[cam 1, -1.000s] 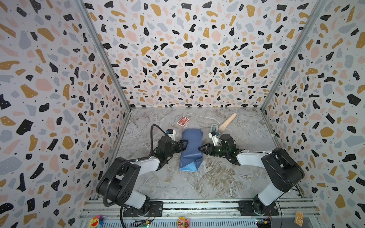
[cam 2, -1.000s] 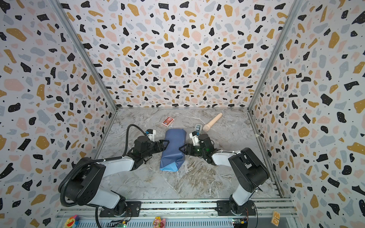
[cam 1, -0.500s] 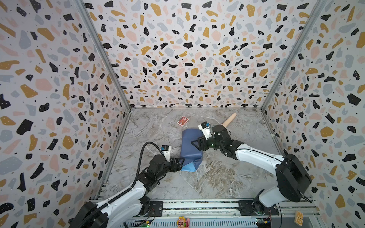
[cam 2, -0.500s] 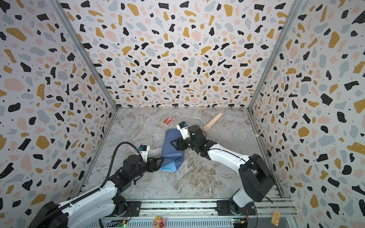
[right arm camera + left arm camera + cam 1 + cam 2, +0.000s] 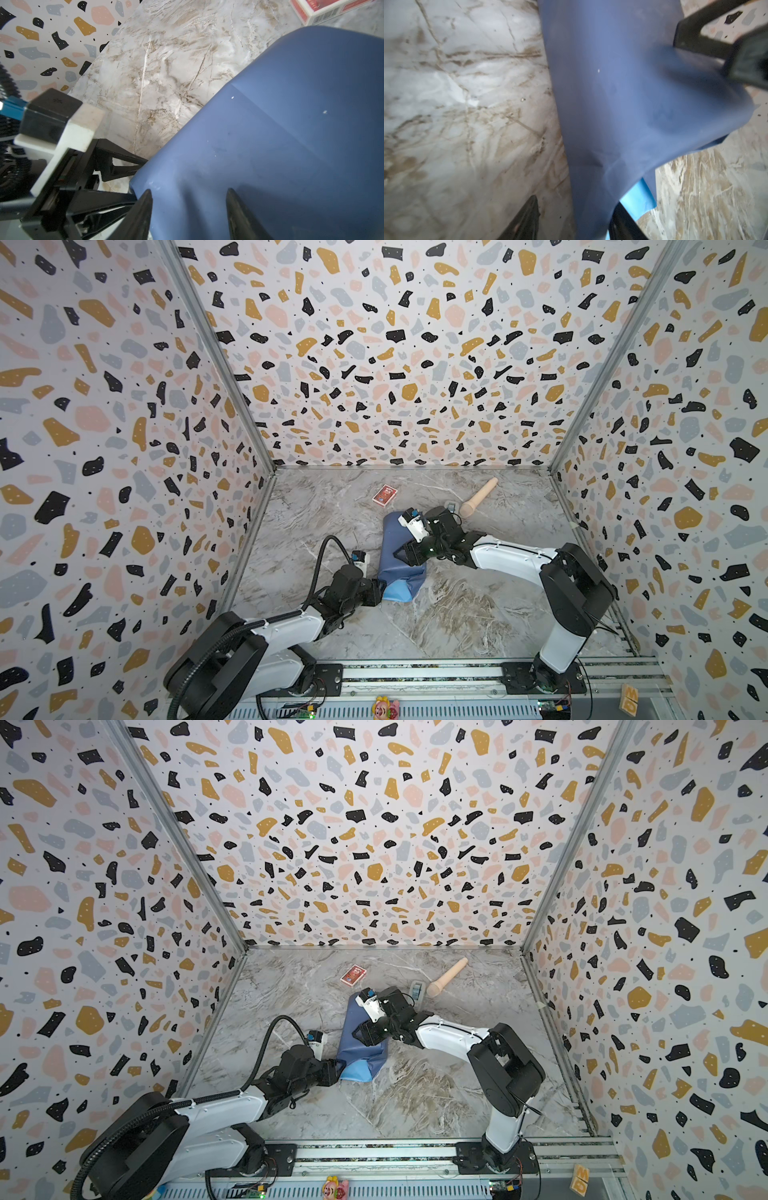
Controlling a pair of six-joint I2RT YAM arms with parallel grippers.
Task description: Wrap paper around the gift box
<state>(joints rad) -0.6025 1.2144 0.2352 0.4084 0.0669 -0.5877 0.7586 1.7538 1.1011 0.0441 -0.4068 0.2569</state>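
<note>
The paper (image 5: 392, 531), a dull blue sheet, lies folded into a long mound in mid-table, its lighter underside showing at the near end (image 5: 353, 1073). The gift box is hidden under it. My left gripper (image 5: 376, 591) is low at the mound's near left corner. In the left wrist view its jaws (image 5: 575, 220) stand apart with the paper's hanging edge (image 5: 591, 197) between them. My right gripper (image 5: 405, 556) reaches over the mound from the right. Its fingertips (image 5: 188, 207) are open and point down at the paper's top face (image 5: 291, 124).
A red card pack (image 5: 384, 494) lies behind the mound, and a wooden handle (image 5: 478, 497) with a small grey item (image 5: 451, 506) lies at the back right. Patterned walls close in three sides. A metal rail (image 5: 415, 672) runs along the front.
My left gripper went from the mound's left side to its near left corner and its jaws narrowed. My right gripper moved from the right side up over the paper's top.
</note>
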